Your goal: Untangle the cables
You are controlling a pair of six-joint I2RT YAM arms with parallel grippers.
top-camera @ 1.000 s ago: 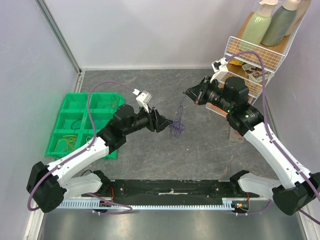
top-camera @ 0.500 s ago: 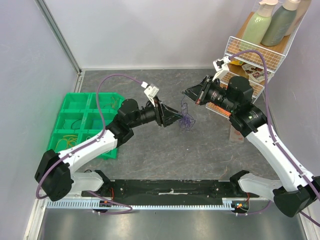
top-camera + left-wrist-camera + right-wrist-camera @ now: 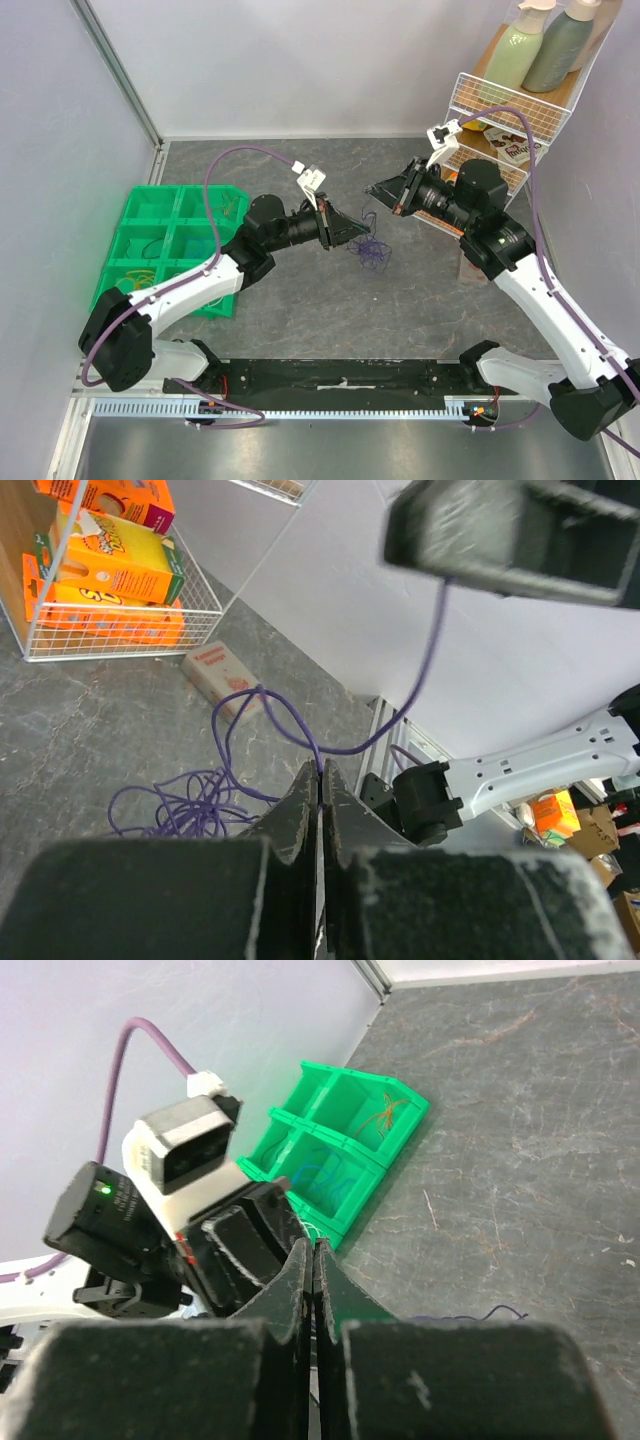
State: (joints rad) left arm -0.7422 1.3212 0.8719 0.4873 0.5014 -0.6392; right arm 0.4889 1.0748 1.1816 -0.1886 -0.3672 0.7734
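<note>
The cables are a loose purple tangle that hangs in the air between the two arms; it also shows in the left wrist view as the purple tangle. My left gripper is shut, and a purple strand runs into its tips. From there the strand climbs to my right gripper, which hangs higher and is shut on its upper end. In the right wrist view the right gripper has its jaws pressed together. A thin strand shows against the floor beyond.
A green compartment bin with a few sorted wires sits at the left. A white wire basket of boxes stands at the back right, with bottles above it. A small pink box lies near the basket.
My left gripper has swung right to the tangle and closed on a purple strand. The tangle has shifted right. The right gripper has stayed shut and hardly moved.
</note>
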